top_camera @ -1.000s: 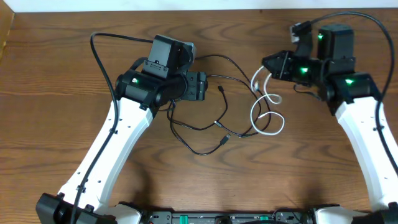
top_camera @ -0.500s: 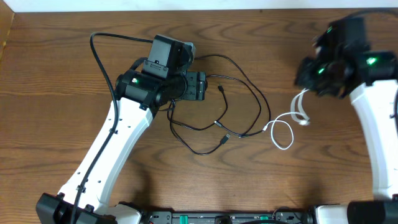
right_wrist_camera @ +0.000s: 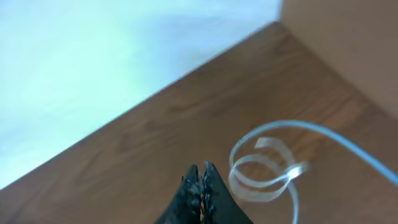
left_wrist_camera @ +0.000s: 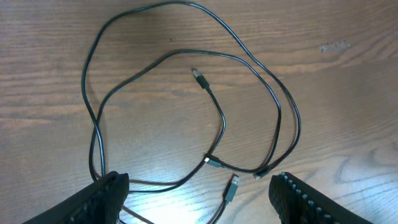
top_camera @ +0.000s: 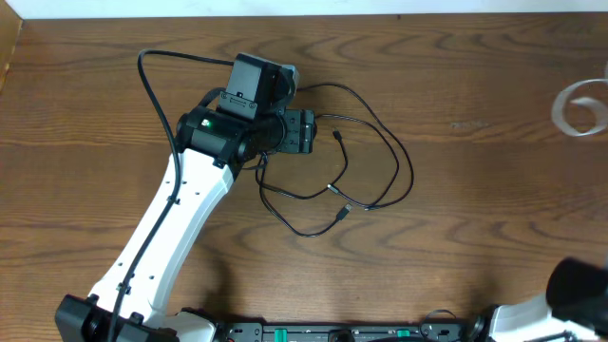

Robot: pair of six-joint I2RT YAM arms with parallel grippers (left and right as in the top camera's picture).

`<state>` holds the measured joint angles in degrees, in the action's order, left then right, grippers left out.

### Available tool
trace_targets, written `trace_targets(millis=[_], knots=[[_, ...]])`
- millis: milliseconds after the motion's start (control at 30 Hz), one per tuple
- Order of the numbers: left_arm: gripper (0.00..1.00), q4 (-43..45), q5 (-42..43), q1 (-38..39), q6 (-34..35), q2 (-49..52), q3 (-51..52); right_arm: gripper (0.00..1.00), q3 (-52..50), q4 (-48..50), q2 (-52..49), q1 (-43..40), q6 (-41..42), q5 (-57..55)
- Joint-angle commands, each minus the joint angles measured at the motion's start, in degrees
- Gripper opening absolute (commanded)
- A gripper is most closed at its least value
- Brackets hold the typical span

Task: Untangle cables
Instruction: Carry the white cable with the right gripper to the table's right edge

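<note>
The cables lie apart: the black cables (top_camera: pixel 332 189) sprawl in loose overlapping loops at the centre of the wooden worktop (top_camera: pixel 475 237), their small plug ends free. The white cable (right_wrist_camera: pixel 273 145) is a blurred coil at the far right edge of the overhead view. The left pincer (left_wrist_camera: pixel 199 183) hangs over the black loops with its fingers (left_wrist_camera: pixel 106 196) spread wide, holding nothing. The right pincer (right_wrist_camera: pixel 200 183) is pressed together, with the white coil just to its right in the wrist view; whether they touch I cannot tell.

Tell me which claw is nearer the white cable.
Right. The right claw has the white cable just beside its tips; the left claw sits far across the table, over the black cables.
</note>
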<state>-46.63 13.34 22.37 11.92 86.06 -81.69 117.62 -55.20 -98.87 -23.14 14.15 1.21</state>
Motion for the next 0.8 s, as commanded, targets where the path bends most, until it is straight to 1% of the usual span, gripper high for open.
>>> trace_targets(millis=[0,200,233,267,300,333,367,400,467,500,567,667,767], knots=[[0.77,-0.2,-0.5,-0.1,-0.7,0.1,-1.2,0.01,0.0,1.9,-6.7,-3.5,-3.1,-0.1],[0.77,-0.2,-0.5,-0.1,-0.5,0.1,-1.2,0.01,0.0,5.8,-18.0,-7.2,-3.7,2.8],[0.77,-0.2,-0.5,-0.1,-0.3,0.1,-1.2,0.12,0.0,5.2,-22.0,-8.1,-3.7,3.7],[0.77,-0.2,-0.3,-0.1,-0.3,0.1,-1.2,0.34,0.0,4.2,-23.3,-8.4,-3.2,3.7],[0.77,-0.2,-0.3,0.0,-0.1,0.1,-1.2,0.61,0.0,2.7,-24.9,-8.8,-2.9,3.7],[0.77,-0.2,-0.3,0.0,0.2,0.1,-1.2,0.71,0.0,1.1,-26.0,-9.0,-2.1,3.4],[0.77,-0.2,-0.3,0.0,0.7,0.1,-1.2,0.77,0.0,-0.9,-27.2,-9.3,-1.3,3.2],[0.77,-0.1,-0.3,0.0,0.9,0.1,-1.2,0.86,0.0,-2.7,-28.1,-9.6,-0.9,3.2],[0.77,0.0,-0.3,0.0,0.8,0.1,-1.2,0.96,0.0,-5.7,-29.4,-9.8,-0.9,3.2],[0.77,0.2,-0.3,0.0,0.8,0.1,-1.2,0.99,0.0,-7.3,-29.7,-9.8,-0.9,3.1],[0.77,0.2,-0.3,0.0,0.8,0.1,-1.2,0.99,0.0,-10.3,-30.1,-9.8,-0.4,2.7],[0.77,0.2,-0.3,0.0,0.8,0.1,-1.2,0.99,0.8,-14.1,-30.0,-9.9,2.7,2.8],[0.77,0.2,-0.3,0.0,0.8,0.1,-1.2,0.99,2.4,-20.0,-30.0,-9.9,3.2,5.1]])
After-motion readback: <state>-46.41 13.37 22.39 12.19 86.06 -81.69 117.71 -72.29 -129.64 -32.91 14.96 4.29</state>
